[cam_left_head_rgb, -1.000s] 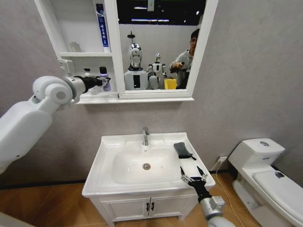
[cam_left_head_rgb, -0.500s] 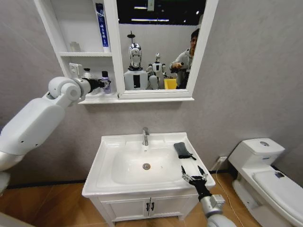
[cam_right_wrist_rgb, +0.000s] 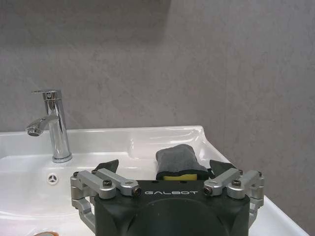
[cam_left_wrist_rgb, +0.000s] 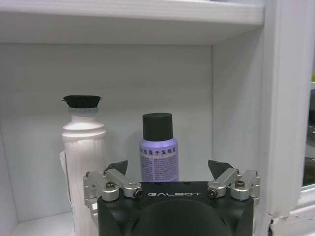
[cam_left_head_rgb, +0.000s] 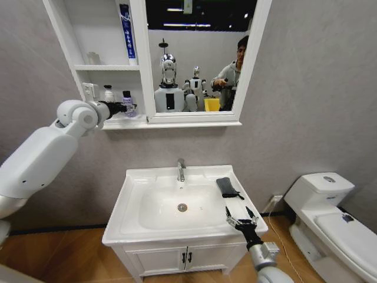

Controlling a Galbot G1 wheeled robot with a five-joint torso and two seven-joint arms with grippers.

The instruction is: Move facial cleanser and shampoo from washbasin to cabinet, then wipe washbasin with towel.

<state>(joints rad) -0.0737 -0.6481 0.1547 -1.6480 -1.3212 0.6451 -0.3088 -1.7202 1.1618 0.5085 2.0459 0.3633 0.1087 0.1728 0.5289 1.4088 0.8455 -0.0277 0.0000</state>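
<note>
Right wrist view puts us closest to the work: our right gripper hangs over the front right corner of the washbasin, jaws spread wide and holding nothing. The dark grey towel lies straight ahead of those jaws, on the right rim beside the bowl, its long axis running front to back toward the wall, so it sits lengthwise between the open fingers' line of approach. We judge the right arm far the nearer of the two for picking it up. Farther along the back edge stands the chrome tap. Up on the cabinet, our left gripper sits at the lower open shelf, jaws apart and empty, with the purple bottle upright just beyond them and a white bottle beside it; both containers appear already shelved.
</note>
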